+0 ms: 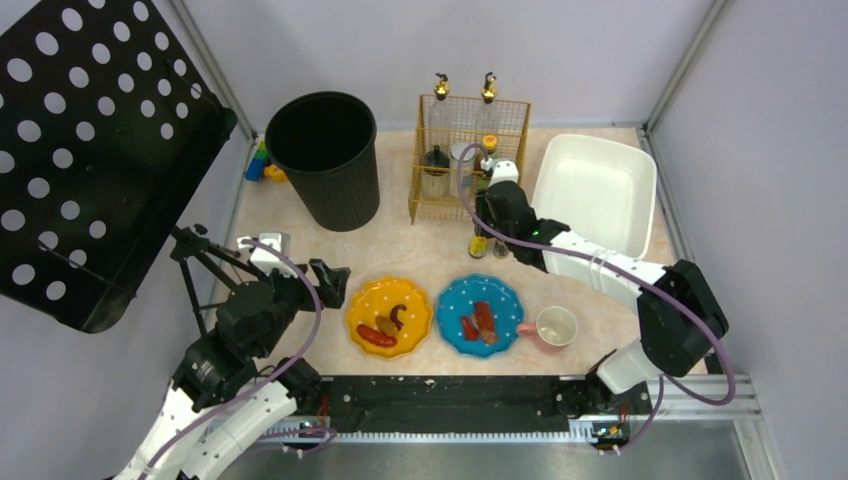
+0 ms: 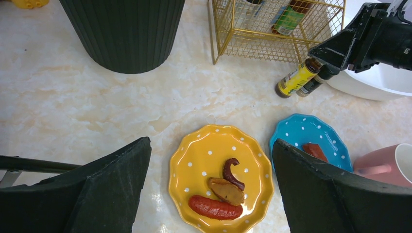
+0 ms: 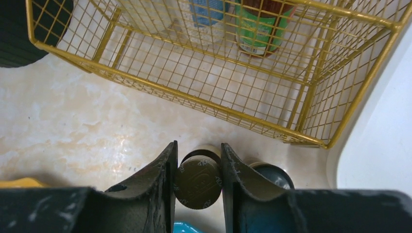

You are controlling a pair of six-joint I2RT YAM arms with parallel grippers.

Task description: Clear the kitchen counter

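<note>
The kitchen counter (image 1: 420, 250) is pale marbled stone. My right gripper (image 1: 492, 218) is shut on the brown cap of a yellow-labelled bottle (image 3: 198, 182) standing upright in front of the gold wire rack (image 1: 470, 160); this bottle also shows in the left wrist view (image 2: 295, 79). A second dark-capped bottle (image 3: 272, 174) stands close beside it on the right. My left gripper (image 2: 211, 141) is open and empty, hovering to the left of the yellow dotted plate (image 2: 194, 160) with sausage pieces. A blue dotted plate (image 1: 452, 300) with food and a pink mug (image 1: 553, 328) stand near the front.
A black ribbed bin (image 1: 325, 160) stands at the back left, a white tub (image 1: 595, 190) at the back right. The rack holds several bottles. A small coloured toy (image 1: 265, 165) lies to the left of the bin. A tripod (image 1: 195, 260) with a perforated black panel stands at the left.
</note>
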